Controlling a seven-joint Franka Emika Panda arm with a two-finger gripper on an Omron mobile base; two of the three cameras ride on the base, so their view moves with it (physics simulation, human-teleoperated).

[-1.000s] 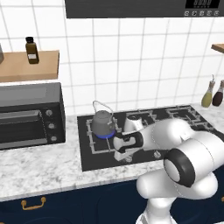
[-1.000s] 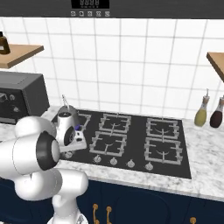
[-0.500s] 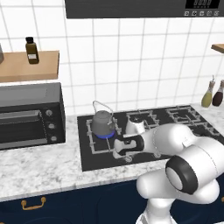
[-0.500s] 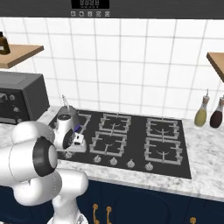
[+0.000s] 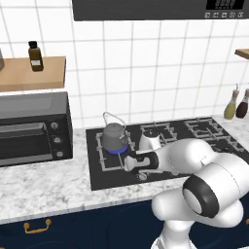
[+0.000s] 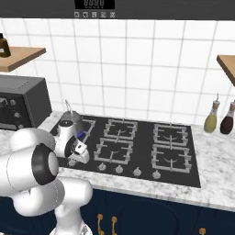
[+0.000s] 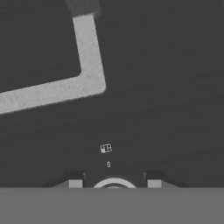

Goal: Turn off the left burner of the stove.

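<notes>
Both base cameras stand behind the arm, one to its left and one to its right, looking forward and down over the same stove (image 5: 160, 146) (image 6: 137, 142) and tiled wall. The hand camera sits very close above the cooktop's black surface, facing straight onto it.

No legible txt; tiny marks on stove (image 7: 144, 109) too blurred.

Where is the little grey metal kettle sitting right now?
The grey metal kettle sits on the left burner of the black stove, over its blue flame, right of the dark toaster oven; the robot's hand is just in front of it.
</notes>
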